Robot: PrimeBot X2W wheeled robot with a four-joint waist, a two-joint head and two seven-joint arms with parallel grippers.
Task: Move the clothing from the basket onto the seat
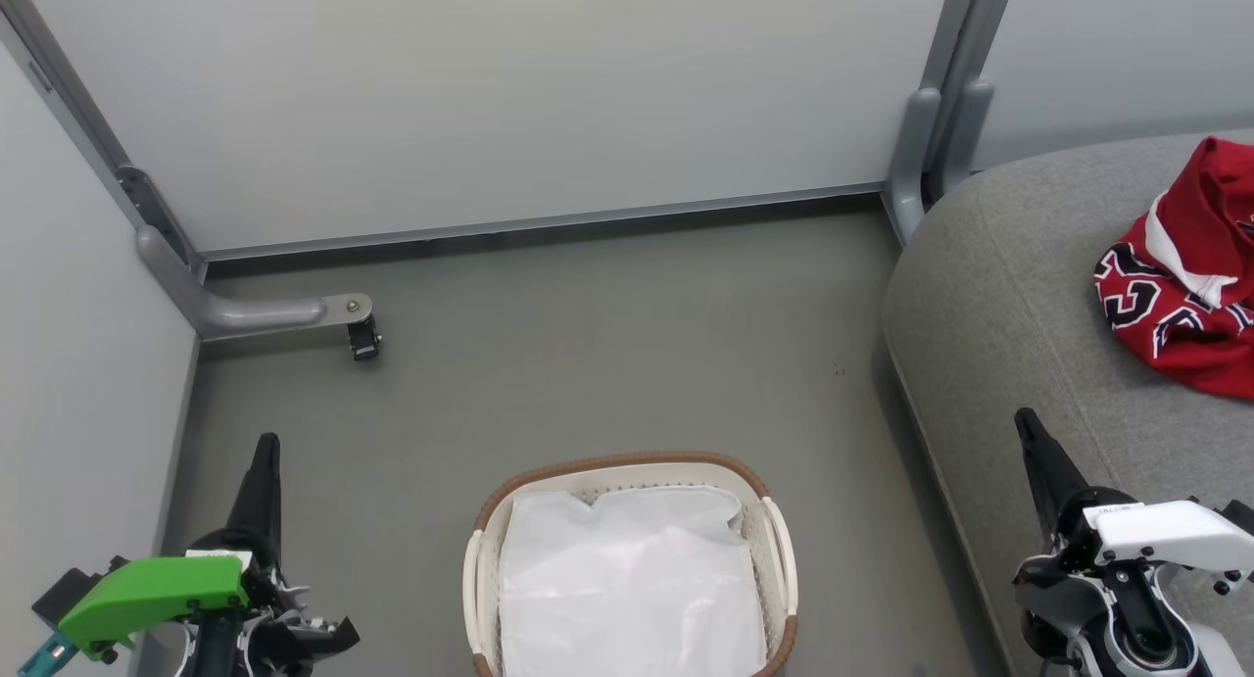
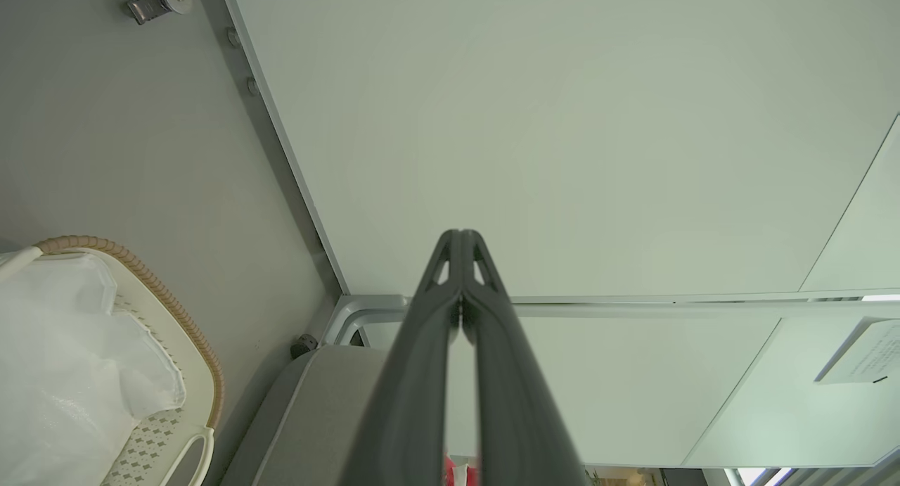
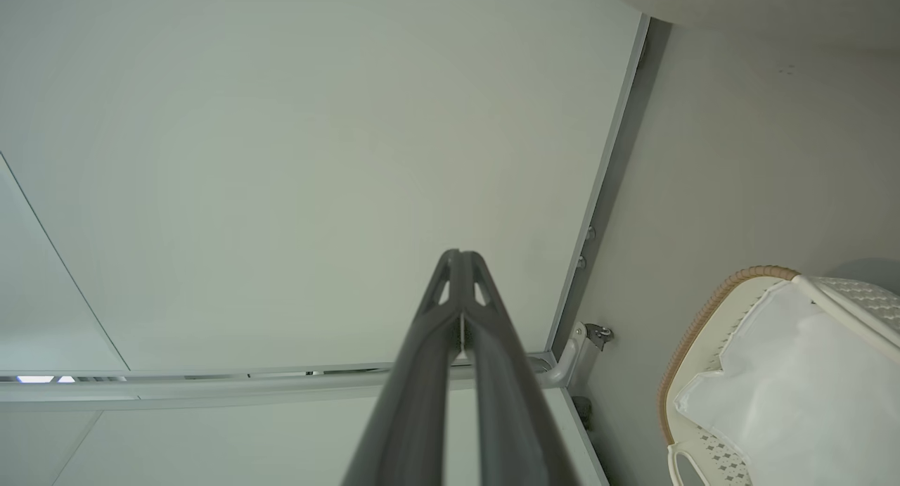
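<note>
The clothing (image 1: 1181, 275) lies in a crumpled red heap on the seat (image 1: 989, 305), toward the right edge of the head view. Black-and-white numerals and a broad white band can be made out on it. The heap runs past the frame's edge, so whether it is one garment or two piled together cannot be told. It rests well in from the cushion's rounded front edge and looks settled, not hanging over.

The basket (image 1: 627, 463) stands on the floor (image 1: 607, 344) just beside the seat, apart from it, with its brown woven rim facing the wall panels (image 1: 509, 99). Inside it lies a plain white liner sheet (image 1: 627, 579), spread across the bottom and bunched a little at the far end. No red fabric can be seen on top of the sheet. The basket's near end is cut off by the bottom of the head view, and anything under the sheet would be hidden.

The left tool (image 1: 266, 447) hangs over the floor to the left of the basket, and the right tool (image 1: 1026, 422) hangs over the front part of the seat, short of the heap. Both wrist views show each tool's fingers pressed together with nothing between them, so both are closed and empty.

By this reading the transfer looks still to be done. What may be left is the whole move of the clothing into the basket.
</note>
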